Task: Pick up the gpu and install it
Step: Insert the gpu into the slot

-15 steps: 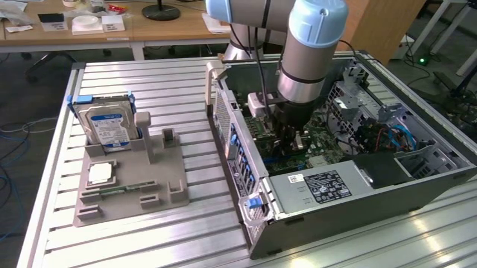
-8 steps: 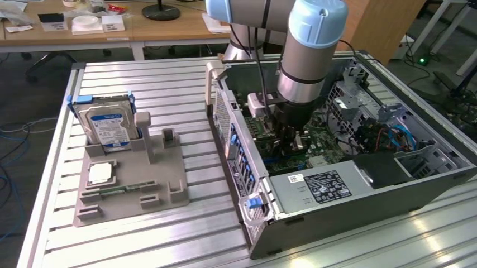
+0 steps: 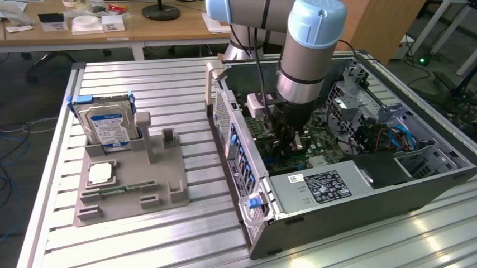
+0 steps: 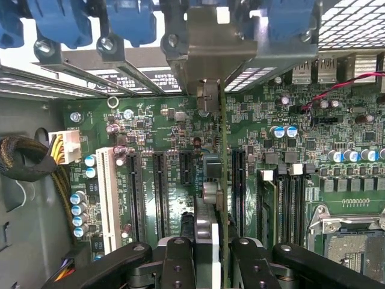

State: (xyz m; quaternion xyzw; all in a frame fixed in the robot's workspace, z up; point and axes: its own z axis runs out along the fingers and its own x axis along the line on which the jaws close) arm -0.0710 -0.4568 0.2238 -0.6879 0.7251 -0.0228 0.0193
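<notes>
Item one, nearest: gripper (image 4: 210, 265), jaws clamped on the gpu (image 4: 212, 192). I logged the card standing edge-on above the motherboard (image 4: 150, 120) slots, bracket toward the rear edge of the computer case (image 3: 358, 206).

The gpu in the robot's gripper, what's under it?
Under the gpu, held edge-on by the gripper, lies the green motherboard with long black slots and a white slot. The strip right beneath the card is covered by the card itself.
</notes>
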